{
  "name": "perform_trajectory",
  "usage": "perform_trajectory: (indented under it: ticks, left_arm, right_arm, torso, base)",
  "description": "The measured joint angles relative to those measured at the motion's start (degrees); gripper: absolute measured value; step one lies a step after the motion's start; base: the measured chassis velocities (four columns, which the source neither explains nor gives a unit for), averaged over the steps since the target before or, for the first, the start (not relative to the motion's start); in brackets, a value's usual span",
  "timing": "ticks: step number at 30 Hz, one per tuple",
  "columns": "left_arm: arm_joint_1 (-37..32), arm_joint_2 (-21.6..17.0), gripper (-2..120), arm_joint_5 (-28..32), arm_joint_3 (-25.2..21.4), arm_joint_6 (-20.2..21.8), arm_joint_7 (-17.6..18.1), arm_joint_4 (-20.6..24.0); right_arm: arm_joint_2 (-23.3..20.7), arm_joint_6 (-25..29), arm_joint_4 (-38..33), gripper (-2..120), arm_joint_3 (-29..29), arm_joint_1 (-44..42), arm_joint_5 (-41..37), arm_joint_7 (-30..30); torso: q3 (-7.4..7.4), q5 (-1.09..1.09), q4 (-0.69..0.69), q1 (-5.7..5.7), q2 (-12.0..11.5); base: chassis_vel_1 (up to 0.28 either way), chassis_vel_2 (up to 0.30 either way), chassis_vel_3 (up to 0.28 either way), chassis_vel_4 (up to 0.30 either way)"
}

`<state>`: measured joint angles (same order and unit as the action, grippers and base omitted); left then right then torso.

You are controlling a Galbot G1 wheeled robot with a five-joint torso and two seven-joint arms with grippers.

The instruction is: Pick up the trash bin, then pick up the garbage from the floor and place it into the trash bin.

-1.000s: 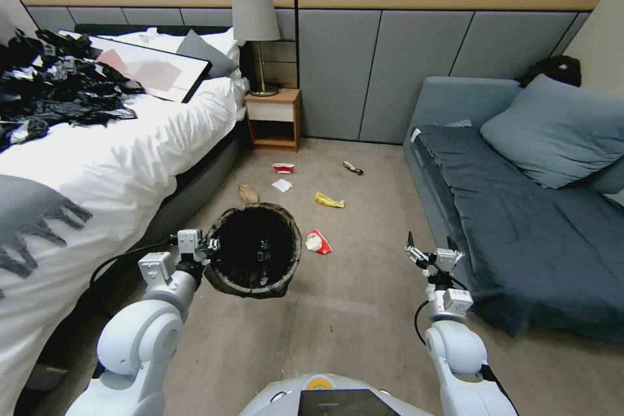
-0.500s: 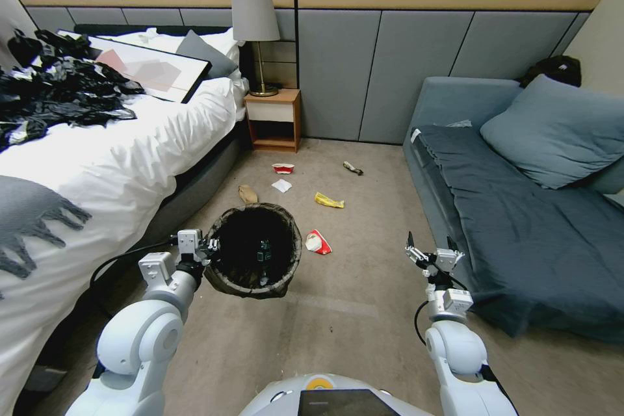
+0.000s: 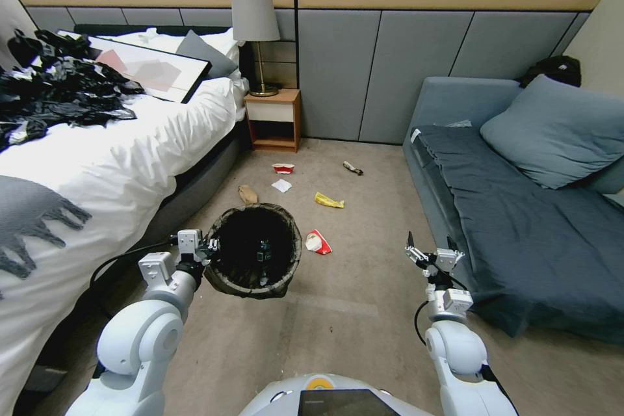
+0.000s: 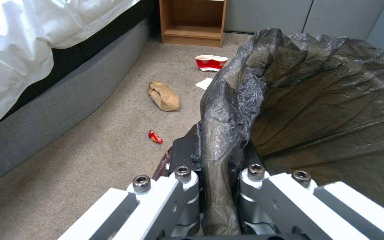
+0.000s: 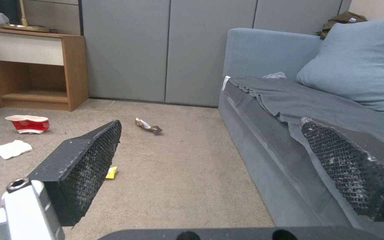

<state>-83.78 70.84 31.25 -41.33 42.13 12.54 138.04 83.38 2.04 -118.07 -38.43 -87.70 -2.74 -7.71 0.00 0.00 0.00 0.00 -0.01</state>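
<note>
The trash bin (image 3: 255,260) hangs above the carpet beside the bed (image 3: 130,143), mouth up so litter can drop in. The left gripper (image 4: 221,166) carries it, fingers pinching the bag-covered rim. Ahead on the floor lies the garbage: a red-and-white wrapper (image 3: 318,242) just beside the bin, then a brown paper piece (image 3: 247,194), yellow wrapper (image 3: 329,200), tissue (image 3: 281,185) and crushed red cup (image 3: 283,168). The right gripper (image 3: 429,248), fingers spread and empty, waits near the sofa (image 3: 520,208), presumably free for picking.
</note>
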Motion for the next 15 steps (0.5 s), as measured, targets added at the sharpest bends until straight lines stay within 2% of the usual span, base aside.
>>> perform_trajectory:
  ticks: [15]
  left_arm:
    - [0.0,0.0,4,0.0,0.0,0.0,0.0,0.0]
  right_arm:
    - [0.0,0.0,0.0,100,0.0,0.0,0.0,0.0]
  torso:
    - [0.0,0.0,0.0,0.0,0.0]
  base:
    - [0.0,0.0,0.0,0.0]
